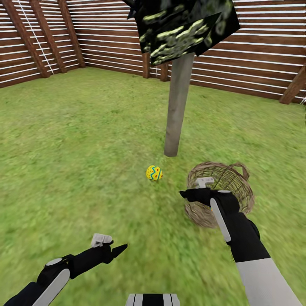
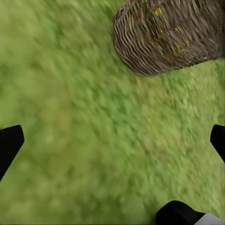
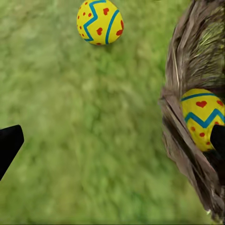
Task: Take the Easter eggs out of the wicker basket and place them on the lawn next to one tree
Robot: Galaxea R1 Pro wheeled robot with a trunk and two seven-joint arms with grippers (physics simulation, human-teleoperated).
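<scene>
One yellow Easter egg (image 1: 154, 173) (image 3: 100, 21) with blue zigzags and red marks lies on the lawn (image 1: 85, 140), just in front of the tree's grey trunk (image 1: 178, 106). The wicker basket (image 1: 225, 191) (image 2: 168, 40) stands to its right. A second egg (image 3: 204, 117) sits inside it behind the rim (image 3: 180, 136). Yellow and blue specks show through the weave in the left wrist view. My right gripper (image 1: 190, 194) (image 3: 112, 145) hovers open at the basket's left rim, one finger over the grass and one inside the basket. My left gripper (image 1: 117, 250) (image 2: 112, 143) hangs open and empty over grass.
A brown slatted fence (image 1: 106, 38) rings the grass at the back, with posts behind the trunk. Dark mottled foliage (image 1: 182, 29) hangs overhead. Open grass spreads to the left of the tree and around the lone egg.
</scene>
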